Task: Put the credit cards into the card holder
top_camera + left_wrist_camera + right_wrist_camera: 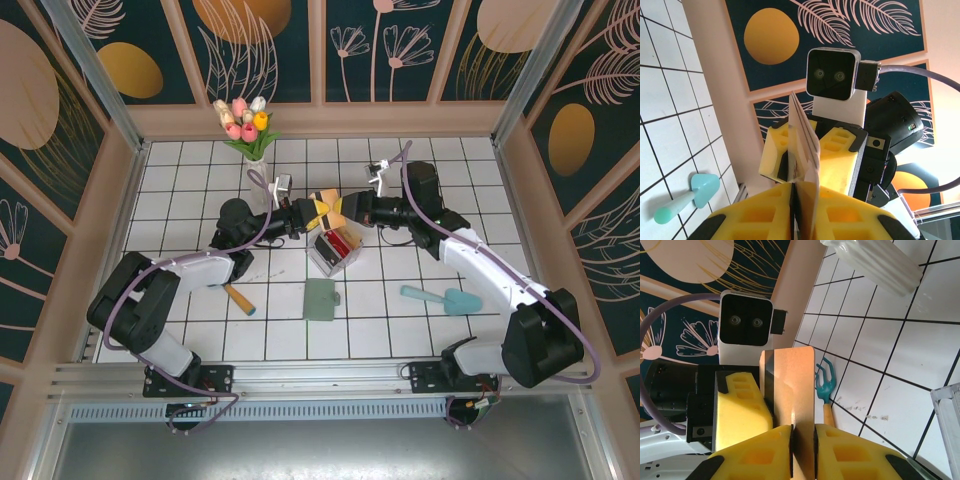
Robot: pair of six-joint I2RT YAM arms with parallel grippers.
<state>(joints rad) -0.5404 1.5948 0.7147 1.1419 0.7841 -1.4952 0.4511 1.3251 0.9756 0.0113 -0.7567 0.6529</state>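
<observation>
Together the left gripper and right gripper each clamp narrowly on the credit cards between them

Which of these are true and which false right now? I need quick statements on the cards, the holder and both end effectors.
1. The left end effector and the right end effector both pinch the credit cards. True.
2. The card holder lies flat on the table, with neither end effector touching it. True.
3. The card holder lies farther from the arm bases than the clear box. False: it lies nearer the bases than the box.
4. The teal trowel lies on the left arm's side. False: it lies on the right arm's side.
</observation>
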